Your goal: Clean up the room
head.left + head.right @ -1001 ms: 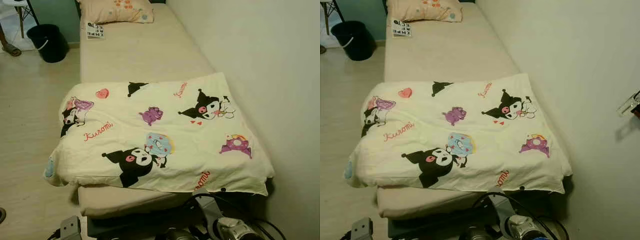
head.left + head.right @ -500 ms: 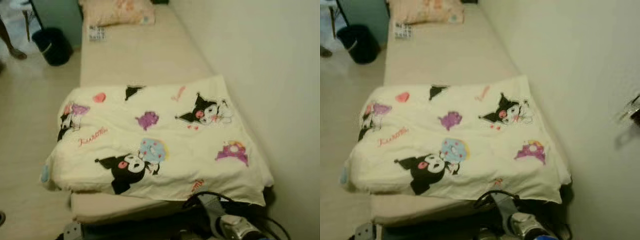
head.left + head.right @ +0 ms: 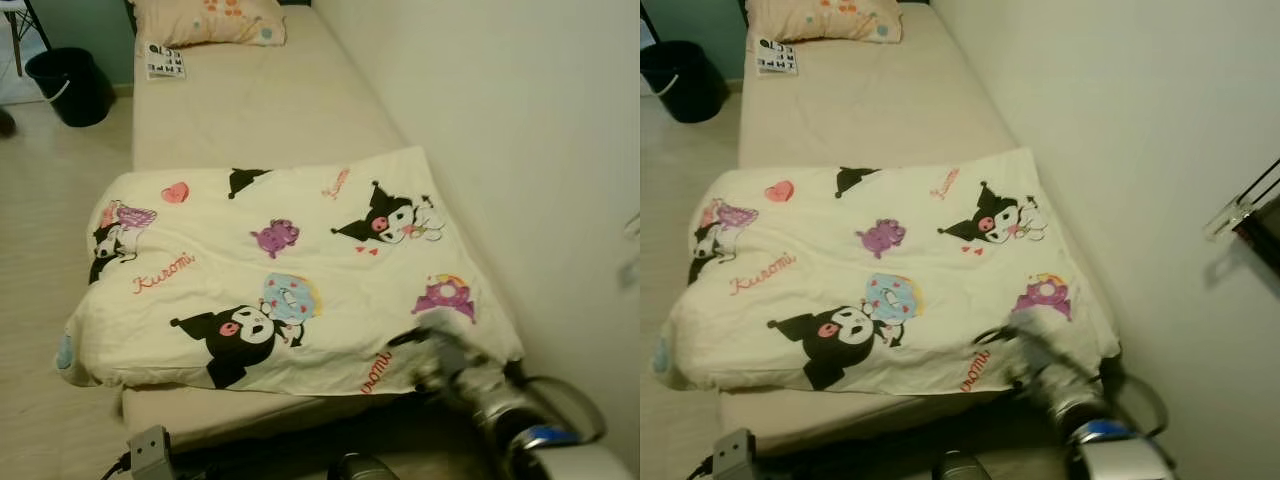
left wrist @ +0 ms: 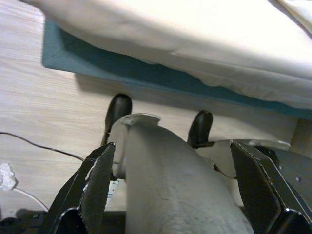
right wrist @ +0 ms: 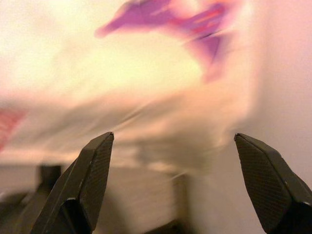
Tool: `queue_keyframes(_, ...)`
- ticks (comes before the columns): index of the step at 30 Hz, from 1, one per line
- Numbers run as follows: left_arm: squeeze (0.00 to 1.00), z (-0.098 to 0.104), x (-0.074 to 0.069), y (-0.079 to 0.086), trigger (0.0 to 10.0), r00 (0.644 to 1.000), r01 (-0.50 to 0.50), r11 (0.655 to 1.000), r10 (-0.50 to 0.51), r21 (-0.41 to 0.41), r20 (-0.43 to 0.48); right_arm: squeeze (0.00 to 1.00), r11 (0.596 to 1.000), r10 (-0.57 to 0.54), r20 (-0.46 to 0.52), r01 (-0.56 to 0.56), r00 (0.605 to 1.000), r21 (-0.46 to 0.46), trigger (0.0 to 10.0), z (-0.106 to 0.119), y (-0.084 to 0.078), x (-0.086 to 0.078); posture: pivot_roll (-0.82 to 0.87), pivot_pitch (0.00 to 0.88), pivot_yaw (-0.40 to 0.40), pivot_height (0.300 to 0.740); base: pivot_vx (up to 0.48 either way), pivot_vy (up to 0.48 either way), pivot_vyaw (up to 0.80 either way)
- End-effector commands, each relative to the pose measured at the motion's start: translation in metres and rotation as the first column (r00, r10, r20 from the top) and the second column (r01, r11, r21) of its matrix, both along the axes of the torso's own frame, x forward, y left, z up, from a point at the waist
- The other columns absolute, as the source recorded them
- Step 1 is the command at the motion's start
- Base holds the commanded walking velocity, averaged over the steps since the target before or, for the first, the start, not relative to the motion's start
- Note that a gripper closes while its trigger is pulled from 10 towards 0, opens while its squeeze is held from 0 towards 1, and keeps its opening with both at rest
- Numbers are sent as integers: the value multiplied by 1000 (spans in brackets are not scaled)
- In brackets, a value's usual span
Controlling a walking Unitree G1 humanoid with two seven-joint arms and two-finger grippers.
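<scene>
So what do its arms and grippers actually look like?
The right arm is silver metal with a blue band and a black cable looping beside it. Each gripper has two long black fingers, broad, flat and tapering to points: right gripper, left gripper. The left fingers show scuffed edges.

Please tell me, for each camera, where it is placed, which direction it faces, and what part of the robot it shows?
Left eye view: head camera, looking forward and down along the bed at the cartoon blanket; blurred right arm at lower right.
Right eye view: same scene, also the black bucket.
Left wrist view: looks down at the floor beside the bed; open left gripper, robot's leg between.
Right wrist view: faces the blanket's corner; open right gripper.
Both eye views share bed, blanket, pillow.
</scene>
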State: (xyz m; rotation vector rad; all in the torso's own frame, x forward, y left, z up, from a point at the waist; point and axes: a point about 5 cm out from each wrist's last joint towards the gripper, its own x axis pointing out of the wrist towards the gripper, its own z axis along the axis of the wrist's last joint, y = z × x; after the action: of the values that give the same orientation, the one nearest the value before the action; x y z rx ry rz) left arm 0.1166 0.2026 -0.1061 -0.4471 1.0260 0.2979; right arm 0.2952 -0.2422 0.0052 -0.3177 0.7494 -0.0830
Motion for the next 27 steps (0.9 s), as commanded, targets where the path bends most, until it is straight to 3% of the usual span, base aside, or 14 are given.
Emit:
queue_keyframes(1, 0, -7, -23, -7, 10000, 998, -30, 999, 28, -37, -60, 0, 985, -91, 76, 79, 993, 151, 10000, 6, 5, 7, -142, 47, -15, 740, 0, 0, 0)
queue_keyframes(2, 0, -7, -23, -7, 10000, 998, -30, 999, 28, -37, -60, 0, 985, -91, 76, 79, 993, 151, 10000, 6, 5, 7, -142, 47, -15, 740, 0, 0, 0)
queue_keyframes(4, 0, -4, -15, -1, 10000, 999, -46, 999, 46, -22, 4, 0, 932, -153, 235, 61, 960, 357, 10000, 30, 13, 28, -140, 56, -16, 740, 0, 0, 0)
queue_keyframes(6, 0, 0, -6, 3, 10000, 997, -56, 998, 57, -15, 50, 0, 913, -168, 241, 58, 956, 404, 10000, 32, 16, 31, -133, 60, -19, 740, 0, 0, 0)
queue_keyframes(7, 0, 0, -6, 3, 10000, 997, -56, 998, 57, -15, 50, 0, 913, -168, 241, 58, 956, 404, 10000, 32, 16, 31, -133, 60, -19, 740, 0, 0, 0)
queue_keyframes(10, 0, 12, 21, 10, 10000, 983, -28, 1000, 28, -2, 180, 0, 903, -205, 183, 114, 962, 414, 10000, 24, 17, 26, -120, 65, -21, 735, 0, 0, 0)
queue_keyframes(14, 0, 16, 29, 11, 10000, 974, -13, 1000, 13, -1, 226, 0, 903, -230, 171, 144, 958, 405, 10000, 22, 14, 24, -118, 66, -20, 730, 0, 0, 0)
queue_keyframes(18, 0, 29, 50, 16, 10000, 939, 9, 1000, -10, 5, 345, 0, 876, -325, 150, 238, 934, 419, 10000, 19, 4, 19, -118, 72, -14, 715, 0, 0, 0)
queue_keyframes(19, 0, 31, 54, 17, 10000, 929, 10, 1000, -12, 7, 370, 0, 857, -363, 146, 268, 920, 439, 10000, 19, 1, 18, -118, 72, -14, 710, 0, 0, 0)
queue_keyframes(20, 0, 34, 57, 19, 10000, 920, 7, 1000, -10, 10, 392, 0, 808, -430, 141, 311, 892, 501, 10000, 20, -2, 18, -118, 75, -8, 705, 0, 0, 0)
queue_keyframes(21, 0, 34, 57, 19, 10000, 920, 7, 1000, -10, 10, 392, 0, 808, -430, 141, 311, 892, 501, 10000, 20, -2, 18, -118, 75, -8, 705, 0, 0, 0)
queue_keyframes(23, 0, 36, 58, 21, 10000, 907, -14, 1000, 13, 0, 421, 0, 697, -537, 122, 358, 835, 621, 10000, 22, -7, 18, -120, 78, -5, 695, 0, 0, 0)
queue_keyframes(25, 0, 36, 58, 21, 10000, 907, -14, 1000, 13, 0, 421, 0, 697, -537, 122, 358, 835, 621, 10000, 22, -7, 18, -120, 78, -5, 695, 0, 0, 0)
queue_keyframes(27, 0, 38, 58, 23, 10000, 889, -48, 998, 56, -29, 454, 0, 567, -607, 83, 358, 790, 742, 10000, 23, -5, 19, -122, 93, -2, 685, 0, 0, 0)
